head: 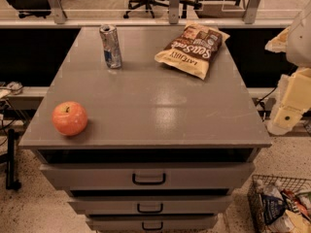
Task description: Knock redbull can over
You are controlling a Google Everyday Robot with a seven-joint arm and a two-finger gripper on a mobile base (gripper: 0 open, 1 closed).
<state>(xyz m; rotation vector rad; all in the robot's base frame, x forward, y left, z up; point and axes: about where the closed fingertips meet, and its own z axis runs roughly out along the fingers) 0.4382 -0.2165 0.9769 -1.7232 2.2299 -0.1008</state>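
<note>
Camera view:
- I see the redbull can (111,46) standing upright on the far left part of the counter (160,106), silver top up, with bare surface all around it.
- The end effector (286,111) is at the right edge of the view, off the counter's right side and raised above the counter top's height, beside the middle of that side. It is well apart from the can, and nothing on the counter touches it.
- I cannot tell whether the end effector is released or clenched. From here I make out only cream-coloured arm sections.
- A brown-and-yellow chip bag (192,49) lies flat at the far right of the counter, to the right of the can and apart from it.
- A red apple (70,118) sits near the front left corner, stem up, well apart from the can and from the bag.
- Below the counter top I count three drawers (148,178), each with a dark handle. The top one appears pulled slightly open.
- A wire basket (279,205) holding packaged items stands on the floor at the lower right.
</note>
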